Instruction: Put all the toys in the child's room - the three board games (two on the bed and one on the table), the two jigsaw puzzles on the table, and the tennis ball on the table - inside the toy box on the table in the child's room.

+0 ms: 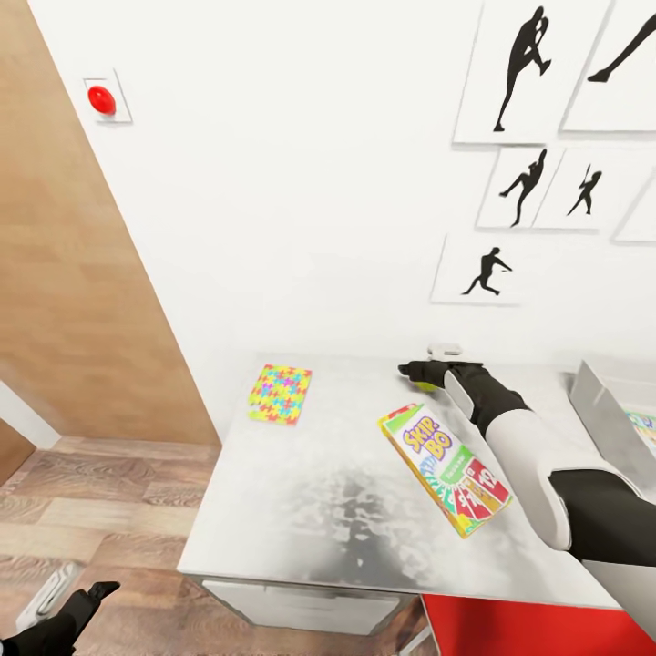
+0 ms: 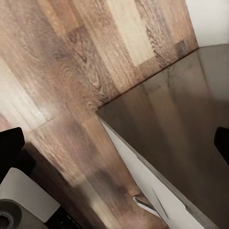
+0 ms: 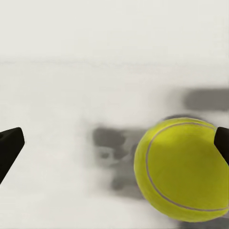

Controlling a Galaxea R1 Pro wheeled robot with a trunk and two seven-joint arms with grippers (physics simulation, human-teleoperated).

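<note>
The right gripper (image 1: 421, 372) reached across the table (image 1: 301, 510) toward the far wall, its jaws spread wide and holding nothing. The tennis ball (image 3: 183, 169) lay on the table top between the two fingertips (image 3: 9, 143), off-centre and close against one of them; in the head view only a sliver of the ball (image 1: 426, 385) showed under the gripper. The step in hand appeared to be the grasp of the ball. To do it well, the gripper would need shifting sideways until the ball sat midway between the fingers, then lowering so that they closed across its widest part; a lopsided squeeze would likely roll the ball away over the glossy top. The SKIP-BO box (image 1: 446, 468) lay flat nearer the front edge, just beside the forearm, and one jigsaw puzzle (image 1: 280, 394) lay well apart toward the table's left end. The toy box (image 1: 603, 412) stood at the right edge of the table, with something colourful already inside. The left gripper (image 1: 77, 606) hung low over the wood floor (image 2: 71, 71); it was open and empty.
</note>
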